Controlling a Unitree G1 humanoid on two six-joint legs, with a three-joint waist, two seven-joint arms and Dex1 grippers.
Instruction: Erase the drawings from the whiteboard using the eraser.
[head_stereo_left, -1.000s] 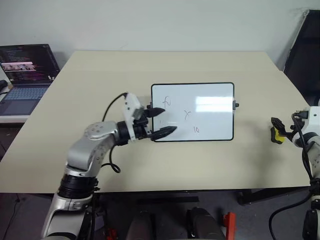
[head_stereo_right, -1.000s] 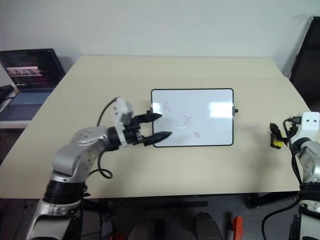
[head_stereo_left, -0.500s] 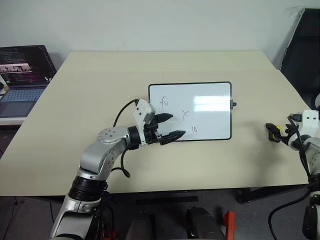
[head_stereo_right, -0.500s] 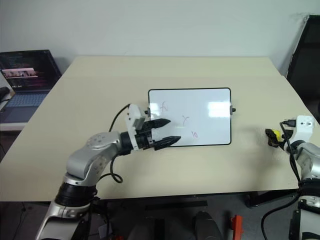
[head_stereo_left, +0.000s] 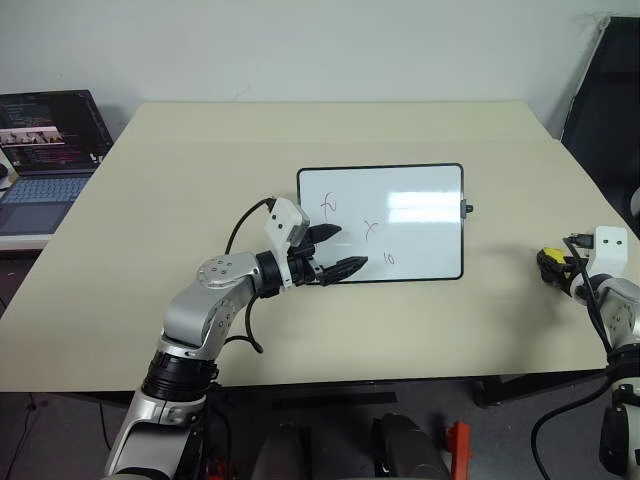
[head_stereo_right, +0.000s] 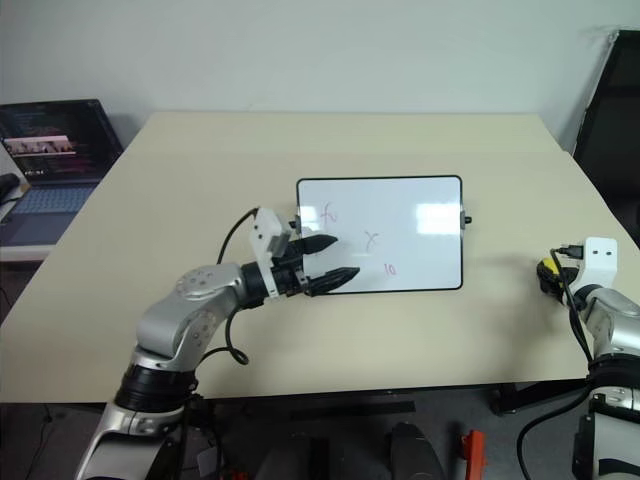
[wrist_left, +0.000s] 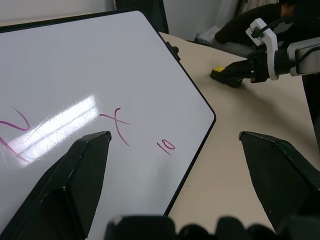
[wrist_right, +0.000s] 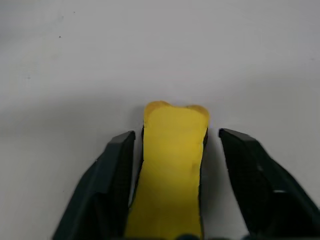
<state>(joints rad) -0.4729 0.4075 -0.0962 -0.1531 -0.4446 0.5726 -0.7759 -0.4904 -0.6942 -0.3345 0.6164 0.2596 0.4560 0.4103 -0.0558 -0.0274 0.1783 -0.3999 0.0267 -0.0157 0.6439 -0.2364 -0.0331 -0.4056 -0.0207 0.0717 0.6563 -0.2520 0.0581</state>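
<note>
Eraser (wrist_right: 172, 165) first: it is the little yellow block, and it lies on the table (head_stereo_left: 200, 180) far over on the right side, well apart from the whiteboard (head_stereo_left: 420, 240). My right gripper (wrist_right: 176, 134) is down at it. One black finger is on each side of the block. I see a clear gap between the block and the right finger, so the fingers are a little apart and not squeezing it yet.

The whiteboard lies flat in the middle of the table. The drawings (head_stereo_left: 373, 230) are on its left half: a squiggle, an "x" and a small "10". A pale shiny patch sits on its right half.

My left gripper (head_stereo_left: 350, 247) is at the near left corner of the board. Its two fingers are wide apart with nothing between them. One is over the white part and one is just past the near edge.

A laptop (head_stereo_left: 45, 150) stands far off to the left.
</note>
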